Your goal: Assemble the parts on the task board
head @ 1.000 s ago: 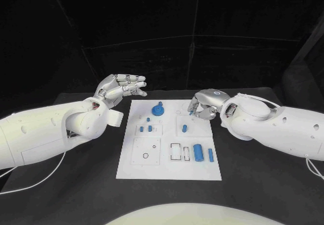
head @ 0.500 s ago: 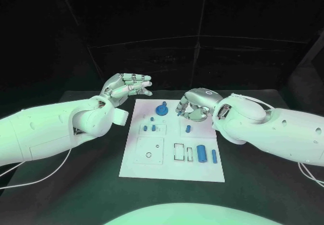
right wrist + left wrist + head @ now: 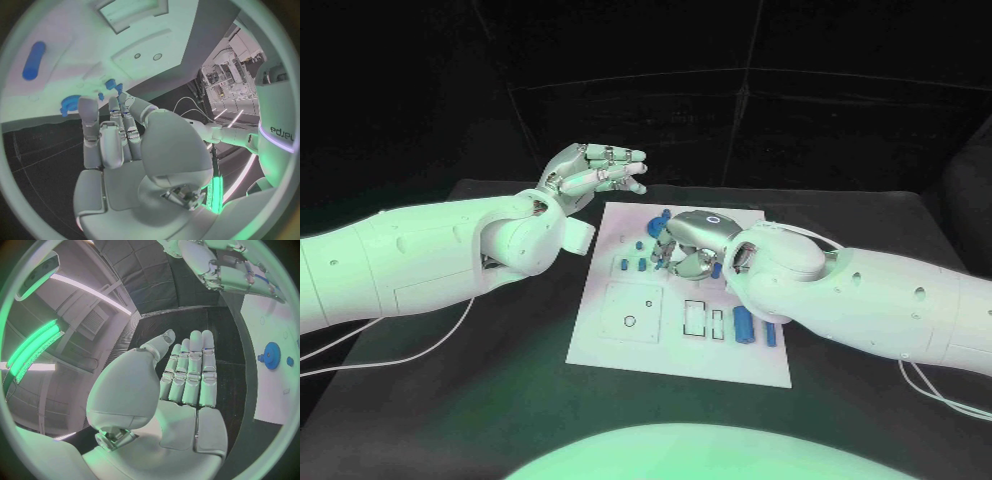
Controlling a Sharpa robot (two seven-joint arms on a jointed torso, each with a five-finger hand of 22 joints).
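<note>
Fingers of right hand [image 3: 687, 243] curled, holding a small blue peg, over task board [image 3: 625, 350], hiding blue parts; left hand [image 3: 596, 170] fingers apart, empty.

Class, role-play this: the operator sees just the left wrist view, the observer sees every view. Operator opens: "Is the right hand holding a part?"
Observer: Yes. In the right wrist view the right hand holds a small blue peg; its fingertips point towards small blue pegs.
Operator: Are any parts lying nearer the robot?
Observer: Yes. The head view shows a blue cylinder lying on the task board, beside outlined rectangular slots.
</note>
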